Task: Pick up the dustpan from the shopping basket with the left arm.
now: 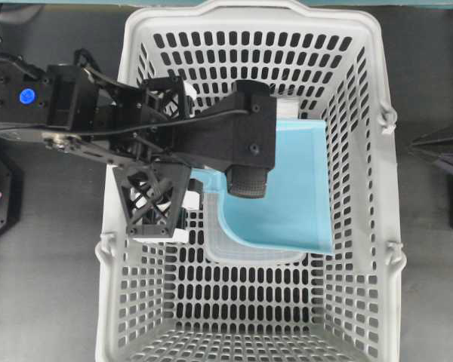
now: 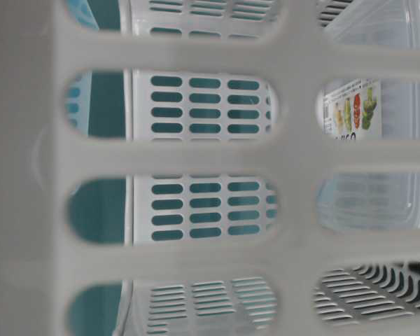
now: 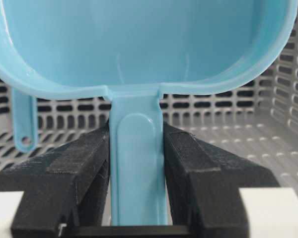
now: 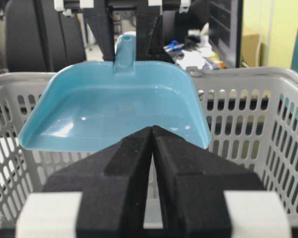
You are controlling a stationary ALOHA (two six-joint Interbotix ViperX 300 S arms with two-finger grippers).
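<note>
The light blue dustpan (image 1: 294, 188) hangs inside the light grey shopping basket (image 1: 362, 302). My left gripper (image 3: 136, 148) is shut on its thin handle (image 3: 136, 168), with both black pads pressed against the handle's sides. In the overhead view the left gripper (image 1: 208, 181) is mostly hidden under its wrist camera housing. In the right wrist view the dustpan (image 4: 114, 109) is tilted, handle up, off the basket floor, with the left gripper (image 4: 124, 34) gripping it from behind. My right gripper (image 4: 153, 130) is shut and empty, outside the basket (image 4: 248, 114), and also shows in the overhead view (image 1: 423, 147).
A second blue handle with a hang hole (image 3: 24, 124) stands behind the pan at the left. A translucent white container (image 1: 238, 249) lies on the basket floor under the pan; its label shows in the table-level view (image 2: 353, 105). The left arm reaches over the basket's left wall.
</note>
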